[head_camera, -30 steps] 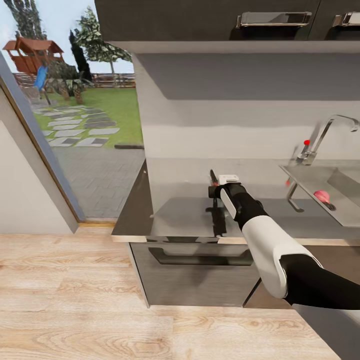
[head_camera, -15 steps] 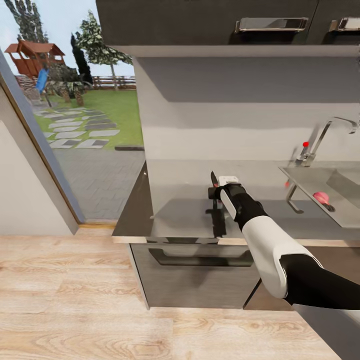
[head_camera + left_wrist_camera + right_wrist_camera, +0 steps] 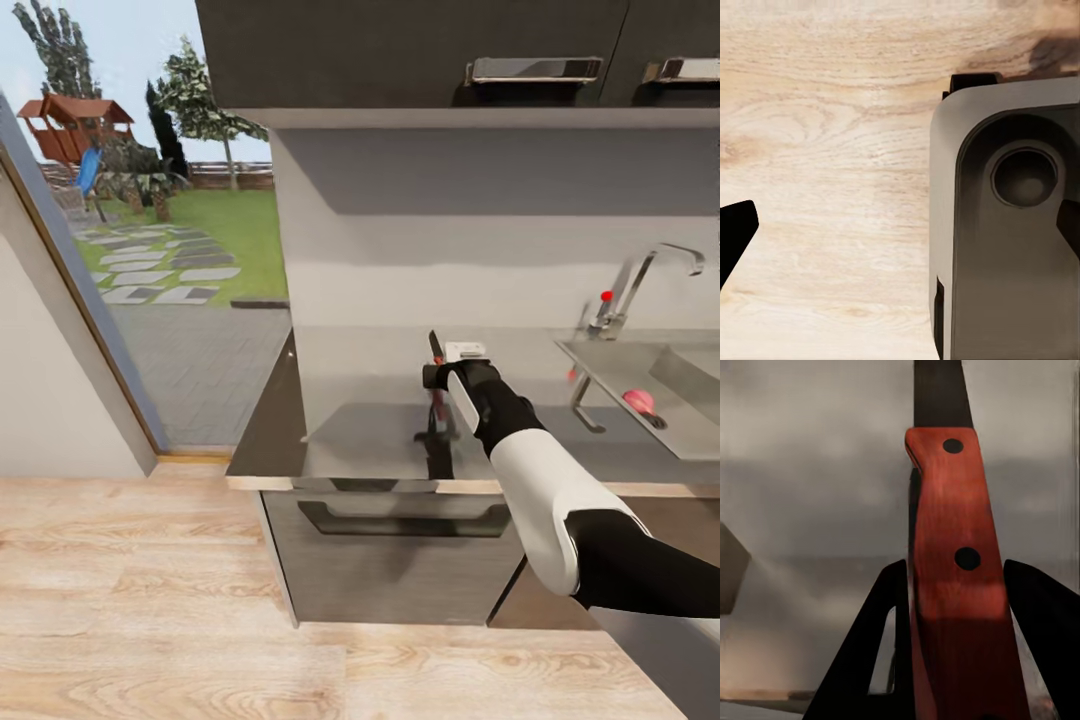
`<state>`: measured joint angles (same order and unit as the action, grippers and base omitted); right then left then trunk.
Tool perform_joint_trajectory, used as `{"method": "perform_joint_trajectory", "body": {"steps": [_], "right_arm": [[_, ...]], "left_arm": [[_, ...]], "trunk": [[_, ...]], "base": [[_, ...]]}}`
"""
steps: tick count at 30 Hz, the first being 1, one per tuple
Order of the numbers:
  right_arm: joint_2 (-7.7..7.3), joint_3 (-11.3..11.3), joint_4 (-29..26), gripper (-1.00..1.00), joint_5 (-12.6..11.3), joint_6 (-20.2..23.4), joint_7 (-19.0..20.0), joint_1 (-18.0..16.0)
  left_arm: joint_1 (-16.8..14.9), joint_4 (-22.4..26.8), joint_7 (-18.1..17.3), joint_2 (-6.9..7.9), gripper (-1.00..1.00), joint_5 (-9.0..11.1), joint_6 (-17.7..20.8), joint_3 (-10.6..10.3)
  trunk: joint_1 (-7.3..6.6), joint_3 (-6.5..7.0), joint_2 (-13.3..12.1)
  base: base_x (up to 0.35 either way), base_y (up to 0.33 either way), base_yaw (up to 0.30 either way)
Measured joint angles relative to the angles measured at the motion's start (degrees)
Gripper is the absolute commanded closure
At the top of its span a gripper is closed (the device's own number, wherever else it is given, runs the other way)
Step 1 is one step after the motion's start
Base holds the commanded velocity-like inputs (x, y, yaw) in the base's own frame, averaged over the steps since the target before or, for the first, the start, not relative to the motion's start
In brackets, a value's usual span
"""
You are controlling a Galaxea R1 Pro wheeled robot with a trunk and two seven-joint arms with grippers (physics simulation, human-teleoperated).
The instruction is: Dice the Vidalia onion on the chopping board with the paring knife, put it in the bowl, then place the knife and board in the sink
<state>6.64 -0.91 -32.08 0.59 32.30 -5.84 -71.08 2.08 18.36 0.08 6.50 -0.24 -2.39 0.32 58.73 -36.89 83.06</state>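
Right hand is closed on the knife: red handle clamped between both fingers, dark blade pointing up and slightly away toward the far wall, above the countertop. Onion lies in the sink, to the right of the knife hand and about level with it in depth. Right arm is the nearer one to it. Left hand's state: cannot tell, with floor beyond it in the left wrist view.
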Motion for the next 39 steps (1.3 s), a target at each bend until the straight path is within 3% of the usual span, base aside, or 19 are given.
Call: {"method": "perform_joint_trajectory", "body": {"steps": [14,25,39], "right_arm": [[-0.07,0.26,-1.46,1.00,0.20,0.28,-0.07,0.00],[-1.81,0.27,-0.67,1.00,0.23,0.25,-0.12,-0.01],[-2.09,0.28,-0.32,1.00,0.21,0.21,-0.15,-0.01]], "left_arm": [[0.00,-0.01,0.00,-0.02,-1.00,0.00,0.01,0.00],[-0.01,-0.02,0.00,-0.06,-1.00,0.03,0.00,0.00],[-0.01,-0.02,0.00,0.00,-1.00,0.07,0.03,0.00]], "trunk": [[0.01,1.02,0.00],[0.01,1.04,0.00],[0.00,1.05,0.00]], "base": [[-0.012,-0.056,0.000],[-0.087,-0.278,0.000],[-0.017,-0.312,0.000]]}}
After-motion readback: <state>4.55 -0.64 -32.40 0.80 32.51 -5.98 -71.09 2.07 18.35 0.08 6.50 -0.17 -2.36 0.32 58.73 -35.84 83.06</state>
